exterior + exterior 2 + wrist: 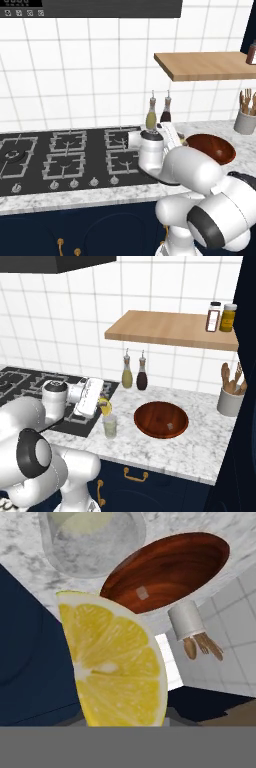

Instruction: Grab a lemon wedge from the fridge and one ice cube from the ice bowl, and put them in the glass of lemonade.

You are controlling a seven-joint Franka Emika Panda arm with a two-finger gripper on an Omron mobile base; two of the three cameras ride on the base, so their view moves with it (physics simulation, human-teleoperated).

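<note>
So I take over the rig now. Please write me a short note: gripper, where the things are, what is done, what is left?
Gripper: shut on the lemon wedge, held just above the glass.
Glass: on the marble counter, between the stove and the ice bowl.
Ice bowl: right of the glass, with one ice cube inside.
Done: wedge fetched and brought to the glass.
Left: drop the wedge in, then pick the cube and put it in the glass.

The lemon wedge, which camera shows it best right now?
The hand view: the lemon wedge looms large, its cut face and rind plain. The right base view shows it small, held at the gripper just above the glass of lemonade. From the left base view I cannot make it out.
</note>
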